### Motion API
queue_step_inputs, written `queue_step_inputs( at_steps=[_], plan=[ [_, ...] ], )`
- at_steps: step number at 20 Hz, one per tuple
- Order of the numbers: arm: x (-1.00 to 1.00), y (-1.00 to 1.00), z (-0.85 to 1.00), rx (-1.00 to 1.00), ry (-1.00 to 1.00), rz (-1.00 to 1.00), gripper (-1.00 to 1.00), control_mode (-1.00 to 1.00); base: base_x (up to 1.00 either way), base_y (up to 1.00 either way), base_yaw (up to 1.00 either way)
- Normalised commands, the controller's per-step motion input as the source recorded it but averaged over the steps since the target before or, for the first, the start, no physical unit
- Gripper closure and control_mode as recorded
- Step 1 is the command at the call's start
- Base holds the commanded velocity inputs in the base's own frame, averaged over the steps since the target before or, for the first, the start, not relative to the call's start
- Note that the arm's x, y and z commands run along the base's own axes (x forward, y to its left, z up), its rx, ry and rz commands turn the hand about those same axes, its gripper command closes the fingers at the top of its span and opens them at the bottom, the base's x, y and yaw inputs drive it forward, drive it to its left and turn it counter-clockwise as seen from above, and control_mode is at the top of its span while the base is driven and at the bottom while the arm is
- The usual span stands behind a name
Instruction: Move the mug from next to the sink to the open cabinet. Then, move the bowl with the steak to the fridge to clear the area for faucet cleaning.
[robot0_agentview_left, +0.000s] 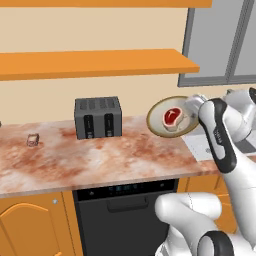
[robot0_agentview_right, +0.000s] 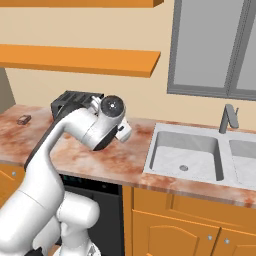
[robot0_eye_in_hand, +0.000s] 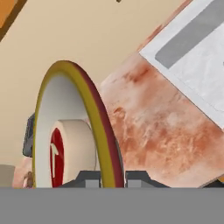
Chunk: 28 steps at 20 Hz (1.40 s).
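The arm is built of smooth, glossy white rounded shells joined by dark grey-black bands. Behind the gripper (robot0_eye_in_hand: 113, 178), a round grey metal end cap with a dark centre closes one white link. The gripper's two small fingertips (robot0_eye_in_hand: 89, 178) are dark grey and blocky.

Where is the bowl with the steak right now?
The bowl is up in the air, tipped on its side with the steak in it, gripped at its rim by the gripper, above the counter right of the toaster.
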Motion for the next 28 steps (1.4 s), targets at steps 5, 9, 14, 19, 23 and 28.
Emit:
queue_step_inputs(
  at_steps=[5, 9, 14, 19, 23, 28],
  plan=[
    [-0.43, -0.05, 0.16, 0.39, -0.08, -0.14, 1.0, -1.0, 0.0, 0.0, 0.0],
    [-0.09, -0.01, 0.0, 0.09, 0.0, -0.03, 1.0, -1.0, 0.0, 0.0, 0.0],
    [-0.04, 0.0, 0.0, 0.0, 0.0, -0.01, 1.0, -1.0, 0.0, 0.0, 0.0],
    [-0.07, 0.0, 0.0, 0.01, 0.0, -0.04, 1.0, 1.0, -0.75, 0.0, -0.47],
    [0.0, 0.0, 0.0, 0.0, 0.0, 0.0, 1.0, 1.0, -0.77, 0.03, -0.86],
    [0.0, 0.0, 0.0, 0.0, 0.0, 0.0, 1.0, 1.0, -0.49, 0.13, -0.98]
  ],
)
